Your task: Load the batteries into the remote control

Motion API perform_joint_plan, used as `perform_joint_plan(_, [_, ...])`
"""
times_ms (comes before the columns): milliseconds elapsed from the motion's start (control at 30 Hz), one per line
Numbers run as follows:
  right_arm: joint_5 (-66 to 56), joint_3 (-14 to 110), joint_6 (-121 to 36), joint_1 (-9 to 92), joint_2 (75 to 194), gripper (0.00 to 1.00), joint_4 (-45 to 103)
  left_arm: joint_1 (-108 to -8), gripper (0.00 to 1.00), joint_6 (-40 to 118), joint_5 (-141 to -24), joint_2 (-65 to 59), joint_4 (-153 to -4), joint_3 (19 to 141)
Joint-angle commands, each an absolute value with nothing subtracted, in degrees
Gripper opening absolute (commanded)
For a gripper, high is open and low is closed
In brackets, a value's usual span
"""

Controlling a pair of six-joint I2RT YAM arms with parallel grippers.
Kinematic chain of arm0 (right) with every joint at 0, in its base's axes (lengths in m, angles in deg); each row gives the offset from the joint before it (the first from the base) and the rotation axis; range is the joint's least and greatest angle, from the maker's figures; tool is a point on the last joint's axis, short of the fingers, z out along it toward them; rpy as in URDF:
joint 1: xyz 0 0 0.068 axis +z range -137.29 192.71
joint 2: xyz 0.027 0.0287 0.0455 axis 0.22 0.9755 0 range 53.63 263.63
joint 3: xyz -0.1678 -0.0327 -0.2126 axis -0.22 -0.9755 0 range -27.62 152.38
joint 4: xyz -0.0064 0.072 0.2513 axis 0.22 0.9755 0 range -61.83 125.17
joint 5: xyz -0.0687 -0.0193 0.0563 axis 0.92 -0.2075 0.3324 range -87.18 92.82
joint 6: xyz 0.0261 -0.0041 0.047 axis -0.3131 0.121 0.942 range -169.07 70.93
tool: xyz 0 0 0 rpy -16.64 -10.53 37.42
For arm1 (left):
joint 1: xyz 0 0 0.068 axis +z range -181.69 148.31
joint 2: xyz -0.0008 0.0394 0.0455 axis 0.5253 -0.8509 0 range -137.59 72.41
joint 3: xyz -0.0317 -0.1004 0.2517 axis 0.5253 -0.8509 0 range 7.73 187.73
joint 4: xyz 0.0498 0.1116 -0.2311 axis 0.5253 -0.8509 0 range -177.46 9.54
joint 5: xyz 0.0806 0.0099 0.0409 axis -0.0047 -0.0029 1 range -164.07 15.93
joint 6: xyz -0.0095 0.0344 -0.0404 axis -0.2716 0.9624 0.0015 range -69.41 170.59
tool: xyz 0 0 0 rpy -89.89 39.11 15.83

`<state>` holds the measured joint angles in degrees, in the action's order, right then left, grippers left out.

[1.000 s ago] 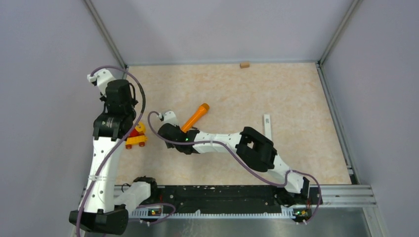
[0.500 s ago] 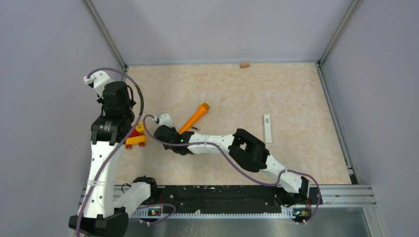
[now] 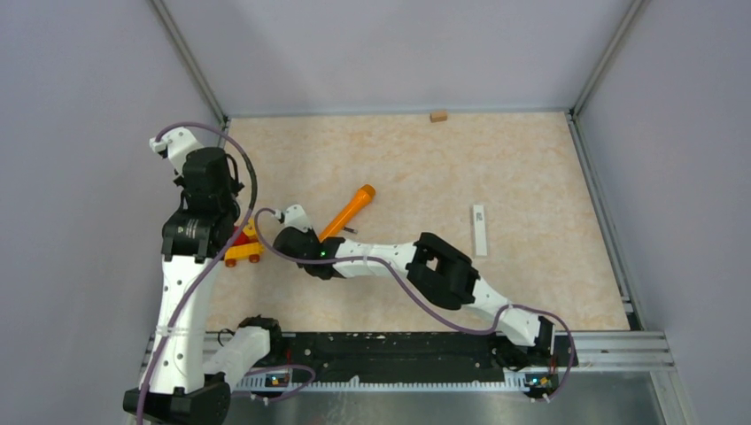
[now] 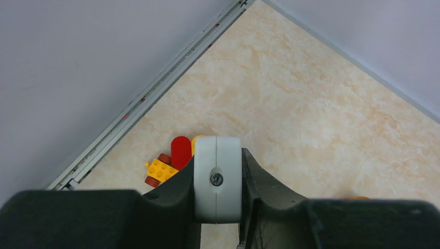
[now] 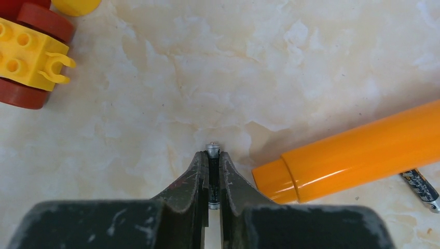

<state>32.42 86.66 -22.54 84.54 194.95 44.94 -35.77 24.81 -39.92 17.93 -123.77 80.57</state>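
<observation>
My right gripper (image 5: 213, 158) is shut on one of the batteries (image 5: 212, 149), a thin dark cylinder lying on the table; its pale tip pokes out past the fingertips. Another battery (image 5: 423, 188) lies at the right edge, beside the orange tube (image 5: 358, 153). In the top view the right wrist (image 3: 301, 243) hovers low at the tube's near end (image 3: 347, 212), hiding its fingers. My left gripper (image 4: 218, 155) is shut on a white rounded body with a screw (image 4: 218, 179), apparently the remote control seen end-on, held above the table's left side.
A yellow and red brick toy (image 3: 243, 248) sits between the two wrists, close to the left wall rail (image 4: 155, 88). A narrow white strip (image 3: 479, 230) lies to the right. A small tan block (image 3: 437, 115) rests at the back edge.
The right jaws have closed onto the battery, and the right wrist has slid a little left. The left arm has shifted slightly left, still holding the white body.
</observation>
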Motion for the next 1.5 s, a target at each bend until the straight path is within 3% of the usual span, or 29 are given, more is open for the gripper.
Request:
perform_joint_plan(0, [33.5,83.6,-23.3,85.7,191.5,0.00,41.1,-35.3,0.00,24.9,-39.9,19.5,-121.1,80.7])
perform_joint_plan(433, [27.3,67.1,-16.5,84.1,168.9,0.00,28.8,-35.3,0.00,24.6,-41.6,21.9,-119.8,80.4])
perform_joint_plan(600, [28.0,59.0,-14.6,81.9,160.6,0.00,28.5,-35.3,0.00,25.2,-47.2,22.6,-118.5,79.4])
perform_joint_plan(767, [29.6,48.7,-13.8,79.1,152.9,0.00,29.6,-35.3,0.00,28.1,-63.2,21.7,-116.2,77.1])
perform_joint_plan(1067, [38.2,28.7,-7.6,73.0,140.6,0.00,42.5,-36.6,0.00,24.1,-108.8,18.9,-98.0,64.5])
perform_joint_plan(1467, [35.3,12.3,-3.5,64.7,131.7,0.00,47.1,-50.7,0.00,27.0,-112.3,14.4,-93.2,59.4])
